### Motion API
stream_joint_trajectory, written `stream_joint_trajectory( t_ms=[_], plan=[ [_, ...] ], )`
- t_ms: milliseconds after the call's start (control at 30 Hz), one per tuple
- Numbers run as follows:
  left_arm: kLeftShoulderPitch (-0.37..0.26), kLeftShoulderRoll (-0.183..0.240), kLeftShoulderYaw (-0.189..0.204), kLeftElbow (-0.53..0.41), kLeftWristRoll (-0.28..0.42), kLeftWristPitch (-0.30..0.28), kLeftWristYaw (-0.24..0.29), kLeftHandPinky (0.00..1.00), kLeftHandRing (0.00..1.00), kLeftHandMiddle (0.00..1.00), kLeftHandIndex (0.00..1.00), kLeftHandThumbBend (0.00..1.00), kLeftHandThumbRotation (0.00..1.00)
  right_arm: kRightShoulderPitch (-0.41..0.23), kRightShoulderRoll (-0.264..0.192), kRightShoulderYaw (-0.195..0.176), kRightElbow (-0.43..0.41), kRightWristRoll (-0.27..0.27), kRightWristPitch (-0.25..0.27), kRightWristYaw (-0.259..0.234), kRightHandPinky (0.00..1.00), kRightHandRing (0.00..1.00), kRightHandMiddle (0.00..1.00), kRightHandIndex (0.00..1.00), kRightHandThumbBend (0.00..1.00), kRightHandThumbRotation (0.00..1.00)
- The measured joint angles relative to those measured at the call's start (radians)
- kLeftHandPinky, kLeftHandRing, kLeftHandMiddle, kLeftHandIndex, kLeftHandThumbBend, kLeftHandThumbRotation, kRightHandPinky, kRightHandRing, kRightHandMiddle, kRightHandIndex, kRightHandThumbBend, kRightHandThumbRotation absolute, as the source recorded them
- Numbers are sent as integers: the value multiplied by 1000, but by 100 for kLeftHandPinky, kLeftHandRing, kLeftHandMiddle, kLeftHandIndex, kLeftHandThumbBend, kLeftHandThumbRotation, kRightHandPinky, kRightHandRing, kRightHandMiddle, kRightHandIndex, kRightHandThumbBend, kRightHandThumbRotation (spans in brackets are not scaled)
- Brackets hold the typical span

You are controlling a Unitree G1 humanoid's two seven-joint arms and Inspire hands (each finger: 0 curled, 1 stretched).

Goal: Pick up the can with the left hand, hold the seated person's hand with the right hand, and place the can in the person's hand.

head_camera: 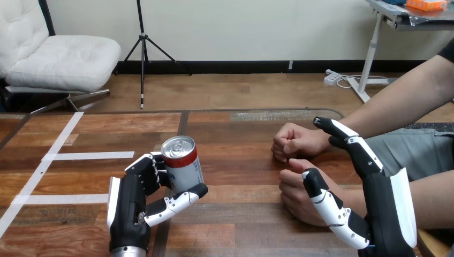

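Can [181, 163] is clamped in the left hand [134, 201]: fingers [149, 167] are wrapped round its far-left side, thumb [179, 201] is crossed in front of its base. Long axis is roughly upright, lid up. Whether the base rests on the worktop [235, 214] cannot be told. Location: left of the worktop's middle, toward its near edge.

Right hand [383, 206] is open at the worktop's right side, fingers straight and pointed toward the far edge, nothing gripped. Two of the person's hands are seen just left of it, both balled into fists. The person's nearer hand [294, 195] is overlapped by the right thumb [324, 201]; contact is judged likely, but no curl round it is seen. The person's farther hand [293, 142] lies beside the right fingertips.

Key relation: the can is well apart from both fists, on their left-edge side. The transfer is therefore judged a sideways carry toward the right edge, axis vertical. The hold is not yet made, and a fist must be opened before the can can be received.
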Motion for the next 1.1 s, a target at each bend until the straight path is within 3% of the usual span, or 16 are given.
stream_joint_trajectory(
  t_ms=[367, 767, 1100],
  plan=[
    [27, -21, 5, -55, -9, 2, -2, 42, 44, 49, 51, 72, 0, -1, 0, -2, 0, -3, 2, 2, 81, 85, 83, 81, 59, 62],
    [64, -51, 4, -108, -61, 5, -63, 40, 43, 49, 52, 71, 0, -6, -17, -11, -1, -3, 21, 21, 80, 85, 84, 81, 60, 56],
    [100, -59, 4, -151, -32, 5, -63, 39, 43, 49, 51, 72, 0, -12, -40, -28, -25, -3, 44, 33, 79, 85, 84, 81, 62, 56]
  ],
)
